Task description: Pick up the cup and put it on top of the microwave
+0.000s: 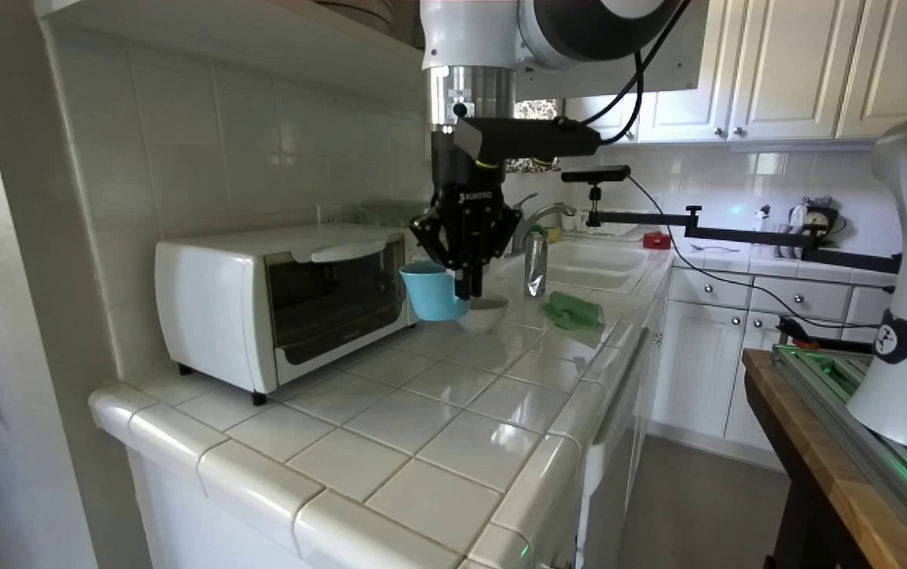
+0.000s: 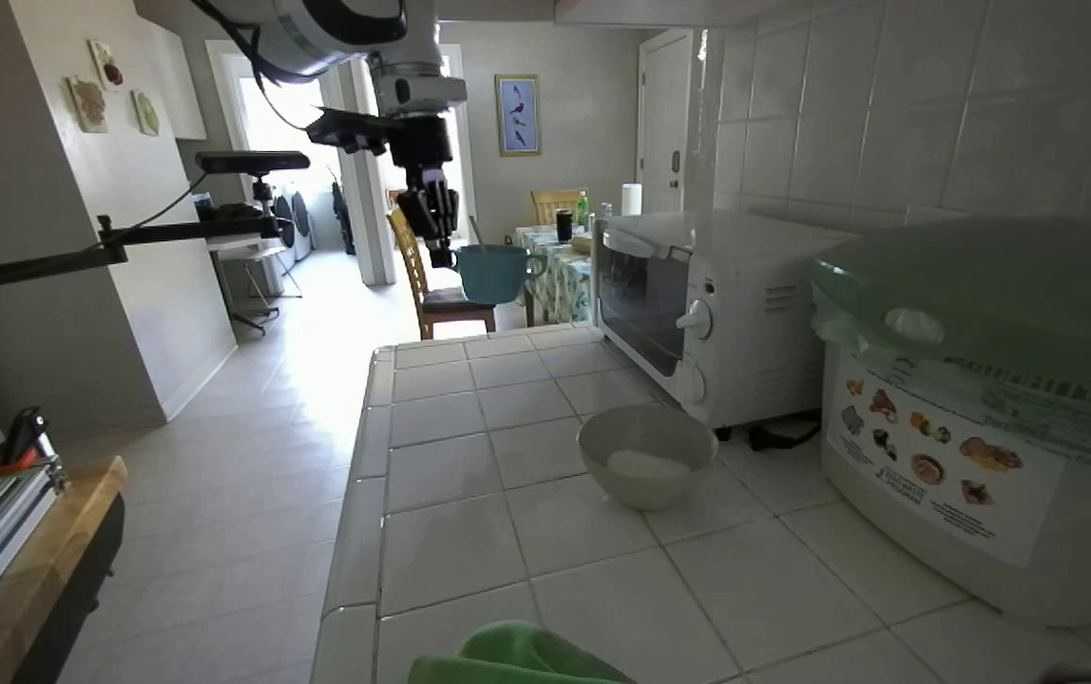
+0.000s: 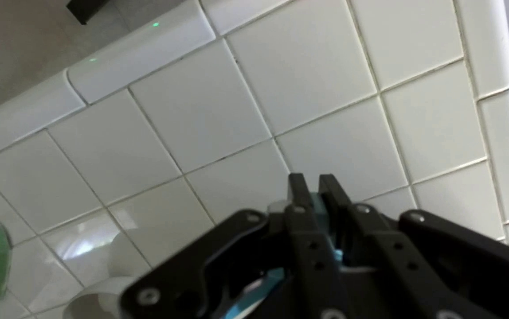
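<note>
The teal-blue cup [image 1: 427, 294] hangs in the air above the tiled counter, in front of the microwave's dark door; it also shows in an exterior view [image 2: 494, 275]. My gripper [image 1: 468, 284] points down and is shut on the cup's handle; it also shows in an exterior view [image 2: 439, 255]. In the wrist view, a strip of teal shows between the fingertips [image 3: 311, 178], and most of the cup is hidden behind the fingers. The white microwave [image 1: 208, 312] stands against the tiled wall; it also shows in an exterior view [image 2: 764, 323]. The cup is lower than its top.
A white bowl [image 2: 648, 461] stands on the counter beside the microwave. A green cloth [image 1: 572, 310] and a silver bottle [image 1: 536, 265] are near the sink [image 1: 592, 261]. A large green-lidded bin [image 2: 964, 475] stands beside the microwave's control side. A shelf [image 1: 264, 47] hangs above the microwave.
</note>
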